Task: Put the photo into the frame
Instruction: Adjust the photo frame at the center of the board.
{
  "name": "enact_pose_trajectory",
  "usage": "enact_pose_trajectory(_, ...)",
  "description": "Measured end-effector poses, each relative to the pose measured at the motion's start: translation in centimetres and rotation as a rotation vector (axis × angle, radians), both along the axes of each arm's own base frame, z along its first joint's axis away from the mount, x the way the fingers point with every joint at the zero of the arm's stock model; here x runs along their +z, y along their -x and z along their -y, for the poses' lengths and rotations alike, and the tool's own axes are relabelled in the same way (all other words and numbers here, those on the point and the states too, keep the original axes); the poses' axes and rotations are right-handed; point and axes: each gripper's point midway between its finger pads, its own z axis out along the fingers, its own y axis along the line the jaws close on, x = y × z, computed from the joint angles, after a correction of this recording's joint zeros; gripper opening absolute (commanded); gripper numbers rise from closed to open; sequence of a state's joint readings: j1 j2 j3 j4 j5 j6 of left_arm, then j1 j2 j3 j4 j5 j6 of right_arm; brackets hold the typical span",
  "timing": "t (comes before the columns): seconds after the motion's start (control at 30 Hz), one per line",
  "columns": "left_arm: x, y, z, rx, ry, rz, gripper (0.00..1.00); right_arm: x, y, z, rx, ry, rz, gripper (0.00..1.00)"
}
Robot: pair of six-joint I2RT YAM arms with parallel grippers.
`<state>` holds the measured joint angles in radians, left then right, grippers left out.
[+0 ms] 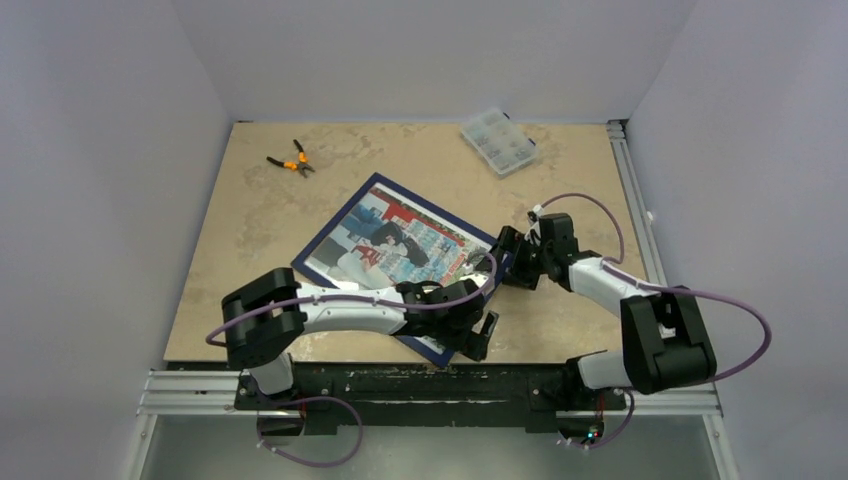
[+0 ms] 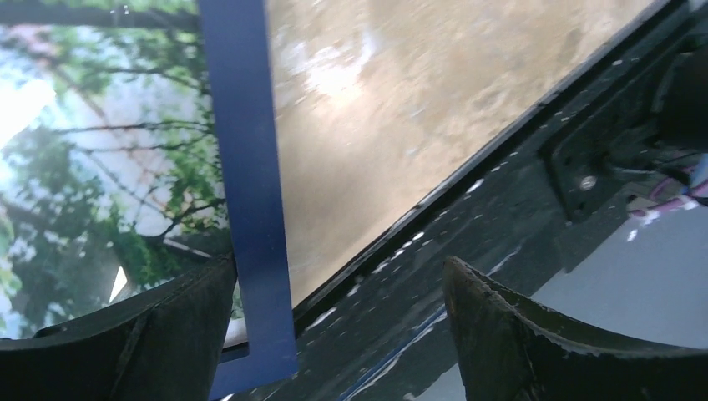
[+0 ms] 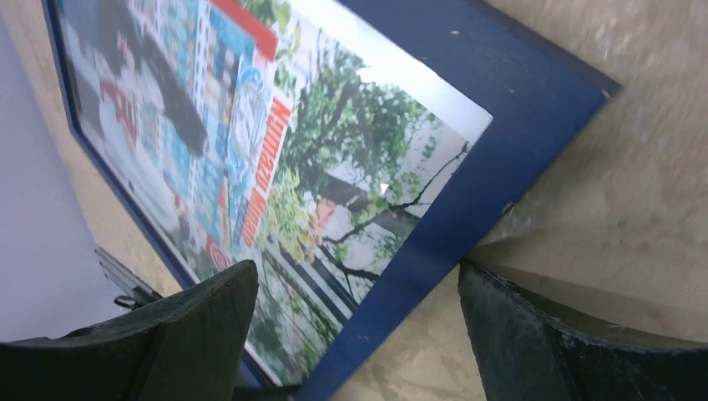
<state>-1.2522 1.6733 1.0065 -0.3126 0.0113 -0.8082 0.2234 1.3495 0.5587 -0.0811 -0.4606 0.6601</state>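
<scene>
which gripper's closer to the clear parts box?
Right. The right gripper is at the frame's right corner, below the parts box; left gripper is at the near corner, farther off.

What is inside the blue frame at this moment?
The photo lies picture side up inside the blue rails of the frame, showing trees, red signs and figures. Whatever lies beneath it is covered, and the left arm hides part of its near side in the top view.

The photo (image 3: 275, 167) lies face-up, seemingly within the blue frame (image 3: 501, 159).
</scene>
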Motion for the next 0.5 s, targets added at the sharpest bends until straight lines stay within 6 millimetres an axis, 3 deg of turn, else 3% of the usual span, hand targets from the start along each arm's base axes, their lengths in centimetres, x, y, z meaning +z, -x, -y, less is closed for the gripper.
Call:
enact_pose_trajectory(0.27, 0.9, 0.1, 5.5, -0.056, 0.107, -0.030, 0.92, 0.2, -4.6, -0.2, 0.031, 0.079, 0.023, 0.91)
enact_pose_trajectory(0.4, 2.3, -0.6, 5.7, -0.052, 0.169, -0.033, 0.95, 1.2, -5.2, 0.4, 0.050, 0.131, 0.072, 0.92)
enact_pose_trajectory(0.5, 4.4, -2.2, 4.0, -0.011, 0.236, -0.015, 0.95, 1.8, -4.5, 1.2, 0.050, 0.173, 0.088, 0.91)
